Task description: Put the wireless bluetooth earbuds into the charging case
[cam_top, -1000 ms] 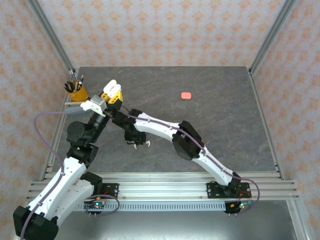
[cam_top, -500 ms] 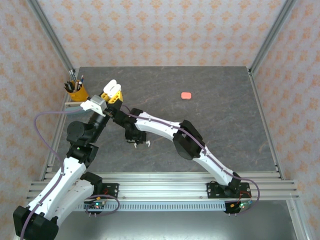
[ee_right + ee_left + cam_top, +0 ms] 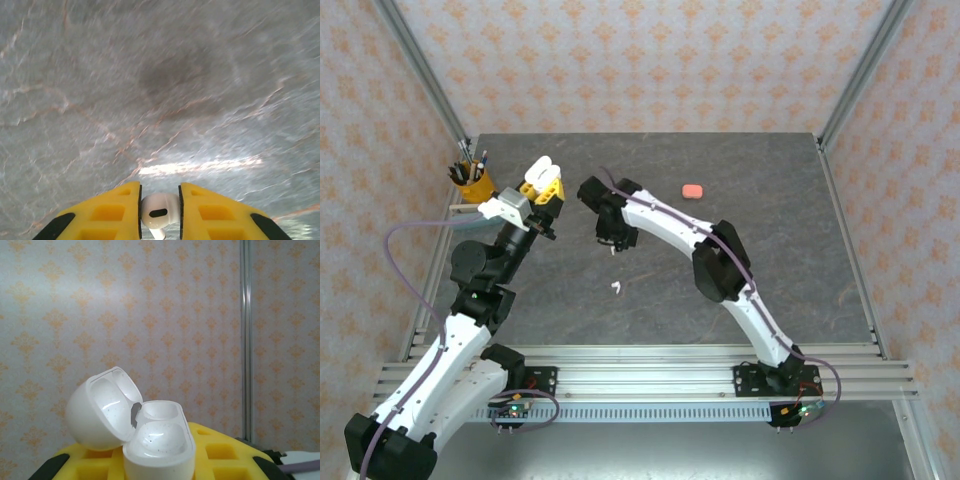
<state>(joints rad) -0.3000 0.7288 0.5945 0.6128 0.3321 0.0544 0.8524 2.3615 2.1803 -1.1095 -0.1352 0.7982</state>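
Because the right gripper (image 3: 160,192) pinched the white earbud (image 3: 160,210) only by its bulb, bottom centre of its wrist view, it might slip or twist before reaching the open charging case (image 3: 159,440), clamped tight in the left gripper (image 3: 542,188), upper left overhead.

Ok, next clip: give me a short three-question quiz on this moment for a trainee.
1. True or false: the white charging case in the left gripper has its lid shut.
2. What does the right gripper hold? A) a white earbud B) a pencil C) nothing
3. Fill in: the loose earbud lies on the ____.
Key: 1 false, the lid stands open; 2 A; 3 table.
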